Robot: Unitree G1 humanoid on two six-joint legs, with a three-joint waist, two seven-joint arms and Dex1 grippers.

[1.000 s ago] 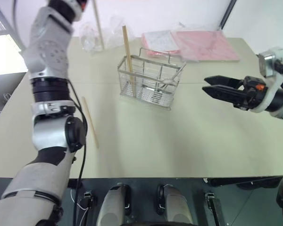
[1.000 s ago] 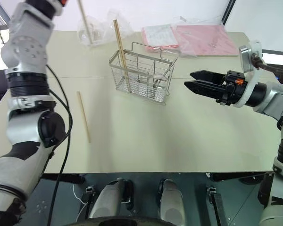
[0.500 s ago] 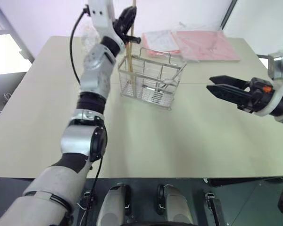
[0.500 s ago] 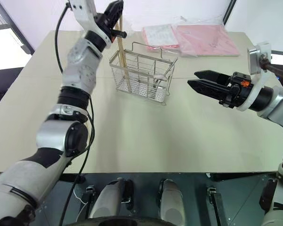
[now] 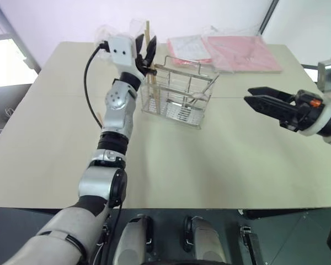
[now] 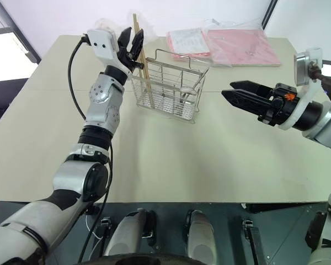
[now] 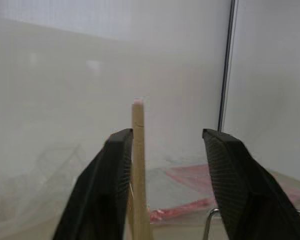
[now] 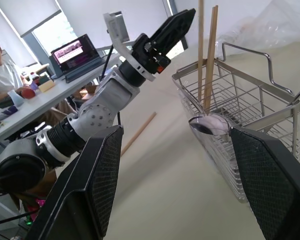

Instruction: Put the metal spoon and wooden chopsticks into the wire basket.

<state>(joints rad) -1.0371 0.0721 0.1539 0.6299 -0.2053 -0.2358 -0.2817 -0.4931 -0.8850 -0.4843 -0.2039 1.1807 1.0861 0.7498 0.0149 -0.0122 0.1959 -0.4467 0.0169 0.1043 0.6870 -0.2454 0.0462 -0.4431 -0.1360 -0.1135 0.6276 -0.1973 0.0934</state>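
Right wrist view: wooden chopsticks (image 8: 209,55) pale, straight.

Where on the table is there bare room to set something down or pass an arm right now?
Free: the wide table stretch in front of the wire basket, below the right end effector, and the far left corner. Crowded: the left end effector by the basket's chopsticks, and the pink packets and clear bags behind.
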